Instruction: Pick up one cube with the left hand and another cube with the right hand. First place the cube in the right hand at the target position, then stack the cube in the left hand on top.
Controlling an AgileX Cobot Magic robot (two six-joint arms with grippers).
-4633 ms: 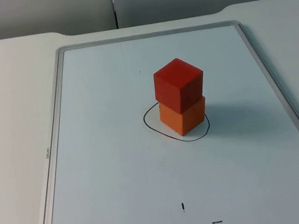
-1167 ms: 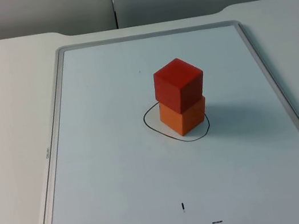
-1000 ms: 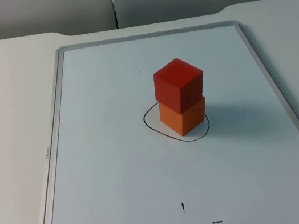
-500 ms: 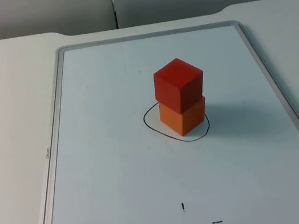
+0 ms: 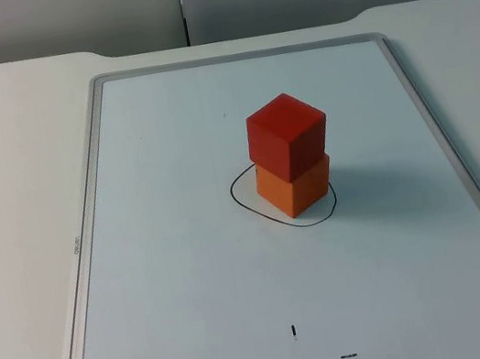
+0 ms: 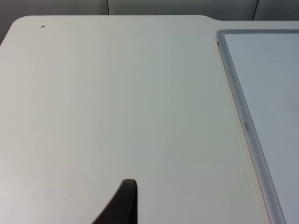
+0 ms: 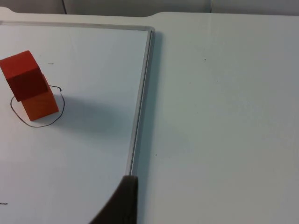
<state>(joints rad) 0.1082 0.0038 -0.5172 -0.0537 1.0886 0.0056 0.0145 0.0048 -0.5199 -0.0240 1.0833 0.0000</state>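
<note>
A red cube (image 5: 286, 135) sits stacked on an orange cube (image 5: 293, 187), turned slightly against it. The orange cube stands inside a hand-drawn black ring (image 5: 246, 203) on the whiteboard (image 5: 191, 272). The right wrist view has the same stack, red cube (image 7: 24, 74) over orange cube (image 7: 40, 105), far from my right gripper (image 7: 122, 200), which hangs over the board's right frame. My left gripper (image 6: 122, 203) waits above bare table, left of the board's frame. Neither gripper holds or touches a cube.
The whiteboard's metal frame (image 5: 88, 215) runs along both sides, with its right rail (image 7: 140, 107) and left rail (image 6: 243, 116) in the wrist views. Two small black marks (image 5: 294, 330) lie near the board's front. A grey partition wall (image 5: 181, 4) closes the back.
</note>
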